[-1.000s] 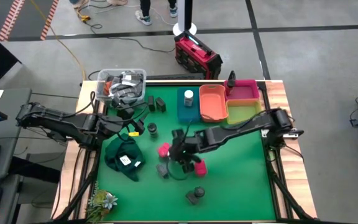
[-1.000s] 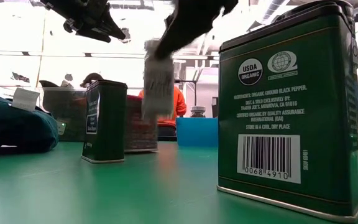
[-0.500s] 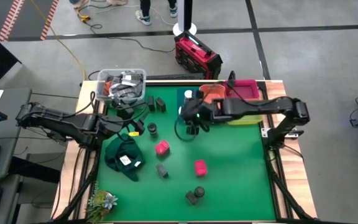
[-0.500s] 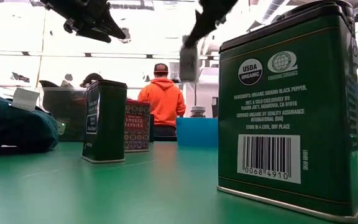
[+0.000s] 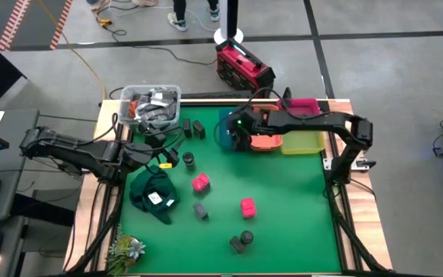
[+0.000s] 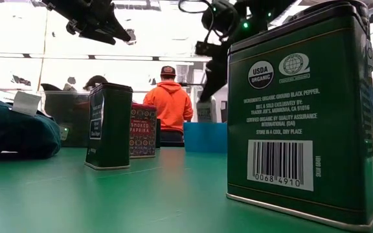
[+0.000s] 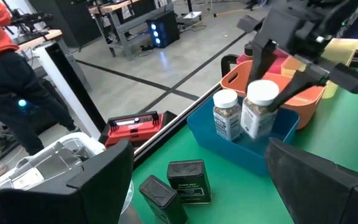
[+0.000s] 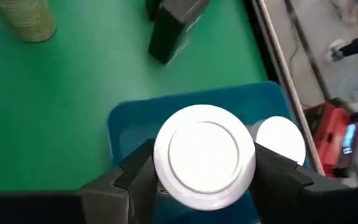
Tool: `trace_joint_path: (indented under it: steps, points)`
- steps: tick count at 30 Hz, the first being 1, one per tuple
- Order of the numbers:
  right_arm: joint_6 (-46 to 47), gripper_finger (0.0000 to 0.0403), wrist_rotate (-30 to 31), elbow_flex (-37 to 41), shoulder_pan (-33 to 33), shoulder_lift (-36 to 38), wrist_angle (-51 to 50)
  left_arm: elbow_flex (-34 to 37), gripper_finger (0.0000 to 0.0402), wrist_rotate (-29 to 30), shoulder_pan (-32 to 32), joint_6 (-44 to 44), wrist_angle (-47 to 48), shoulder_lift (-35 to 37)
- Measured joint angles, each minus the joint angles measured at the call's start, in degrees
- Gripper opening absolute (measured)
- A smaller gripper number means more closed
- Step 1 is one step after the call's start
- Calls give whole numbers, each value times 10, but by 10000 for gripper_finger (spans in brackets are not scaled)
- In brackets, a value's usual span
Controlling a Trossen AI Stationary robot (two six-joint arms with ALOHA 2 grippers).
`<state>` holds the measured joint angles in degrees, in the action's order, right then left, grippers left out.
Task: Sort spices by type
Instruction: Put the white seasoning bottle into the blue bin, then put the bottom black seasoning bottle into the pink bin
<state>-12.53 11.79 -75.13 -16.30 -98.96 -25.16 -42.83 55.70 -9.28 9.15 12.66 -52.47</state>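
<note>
White-capped jar (image 8: pixel 204 155) is sitting clamped between the right gripper (image 8: pixel 204 177) fingers. Blue bin (image 8: pixel 129 124) is lying directly beneath it, second jar (image 8: pixel 281 140) just beside. Left gripper (image 7: pixel 197 180) is hanging spread apart.

Two white-capped jars (image 7: pixel 241 115), two red boxes (image 5: pixel 200 182), four bins (image 5: pixel 263 135) (blue, orange, pink, yellow), several dark tins (image 5: pixel 198 128).

Lighting is even and bright overhead; shadows on the green table (image 5: pixel 283 200) are soft. The low view is strongly backlit: windows (image 6: pixel 37 58) blow out, arms read as silhouettes. The near tin (image 6: pixel 303 110) is sharp, the background softer.
</note>
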Motion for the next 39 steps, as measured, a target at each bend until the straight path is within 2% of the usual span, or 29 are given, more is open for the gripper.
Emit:
trace_joint_path:
  steps: [2, 11, 24, 33, 39]
  points:
    - [4, 232, -6, 11, -6, 1, 22, 0, 348, 0, 0, 0, 0, 0]
    - [22, 257, -24, 16, -16, -9, 0, 0, 348, 0, 0, 5, 0, 0]
    - [33, 260, -29, 16, -15, -8, -21, 0, 348, -1, 0, 8, 5, 0]
    - [32, 261, -29, -7, -15, -7, -68, 0, 348, -1, 0, 8, 5, 0]
    - [40, 261, -27, -59, -2, -3, -139, 0, 348, -1, 0, 7, 5, 0]
